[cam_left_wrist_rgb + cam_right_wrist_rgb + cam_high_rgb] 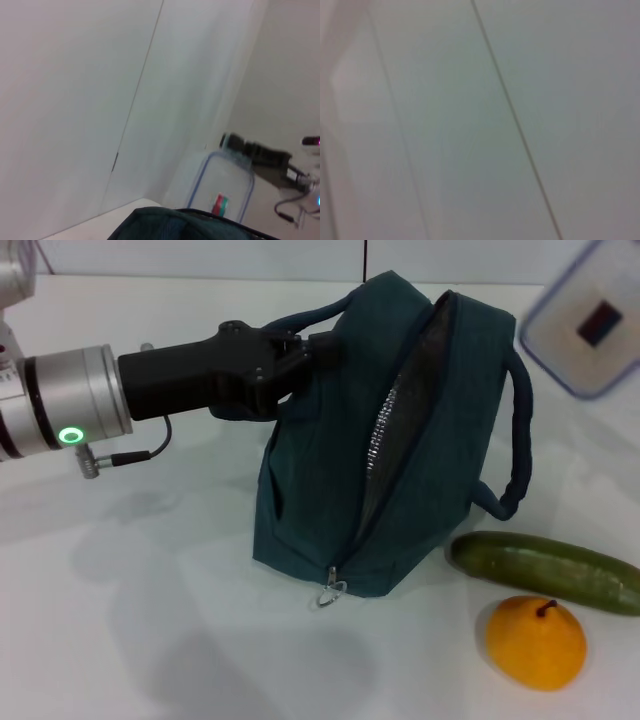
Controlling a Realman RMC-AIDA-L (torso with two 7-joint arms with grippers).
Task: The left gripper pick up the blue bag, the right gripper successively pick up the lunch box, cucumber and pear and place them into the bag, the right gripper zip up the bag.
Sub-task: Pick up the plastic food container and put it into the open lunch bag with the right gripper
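Note:
The blue bag [330, 470] stands on the white table with its zipper open and silver lining showing. My left gripper [300, 350] is shut on the bag's left side and holds it up. The lunch box [585, 320] is in the air at the back right, above and beside the bag's opening. In the left wrist view my right gripper [232, 144] grips the lunch box [220, 185] at its far edge, beyond the bag's top [165, 225]. The cucumber [545, 570] and the pear [535, 642] lie on the table to the right of the bag.
The bag's metal zipper pull [330, 592] hangs at the bag's front bottom corner. The second handle [515, 430] loops down on the bag's right side. The right wrist view shows only a pale wall.

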